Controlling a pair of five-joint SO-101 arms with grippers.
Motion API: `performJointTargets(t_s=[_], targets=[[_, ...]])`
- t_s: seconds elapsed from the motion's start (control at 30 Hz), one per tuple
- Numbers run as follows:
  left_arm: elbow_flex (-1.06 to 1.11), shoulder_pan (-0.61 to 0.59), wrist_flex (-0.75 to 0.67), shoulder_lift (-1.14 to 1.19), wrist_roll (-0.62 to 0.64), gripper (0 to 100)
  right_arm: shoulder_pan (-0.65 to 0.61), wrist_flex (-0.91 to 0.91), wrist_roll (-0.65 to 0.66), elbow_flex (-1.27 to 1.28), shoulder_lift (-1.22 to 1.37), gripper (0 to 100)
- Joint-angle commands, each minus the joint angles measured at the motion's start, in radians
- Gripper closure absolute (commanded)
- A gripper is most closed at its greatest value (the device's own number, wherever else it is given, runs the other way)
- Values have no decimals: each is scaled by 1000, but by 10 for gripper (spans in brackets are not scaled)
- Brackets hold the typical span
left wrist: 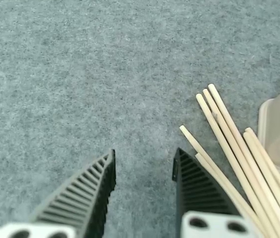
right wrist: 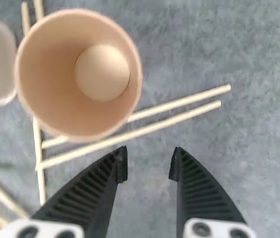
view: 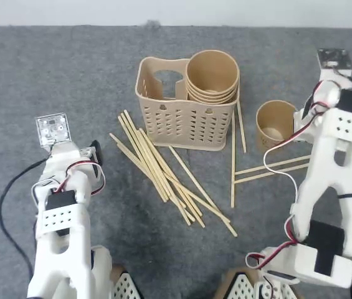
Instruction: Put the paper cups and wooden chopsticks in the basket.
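Chopsticks (view: 163, 177) lie fanned on the carpet (view: 51, 75) just right of the left gripper (left wrist: 144, 158), whose jaws gape empty, probably ready to gather them. Next, the basket (view: 188, 124) already holds a stack of cups (view: 212, 75). 1 loose paper cup (view: 275, 124) stands upright just ahead of the right gripper (right wrist: 148, 156), only part open, likely lining up a grasp.

One basket (view: 188, 121) — one loose cup (view: 275, 124), one cup stack (view: 212, 78) — dozen-odd chopsticks (view: 157, 165).
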Motion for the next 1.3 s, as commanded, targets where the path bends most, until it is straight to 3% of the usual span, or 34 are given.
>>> performJointTargets(t_s=[0.0, 0.4, 0.77, 0.87, 0.93, 1.27], targets=[[-7, 2, -21, -21, 8, 819, -16, -131, -40, 46, -58, 843], [-7, 2, -21, -21, 8, 819, -81, -130, -54, 20, -56, 843], [-7, 2, -21, -21, 8, 819, -68, -269, -137, 15, 176, 846], [-7, 2, -21, -21, 8, 819, -71, -278, -135, 9, 211, 924], [-7, 2, -21, -21, 8, 819, -68, -260, -135, -25, 213, 998], [-7, 2, -21, -21, 8, 819, -41, 137, -140, -488, 119, 992]])
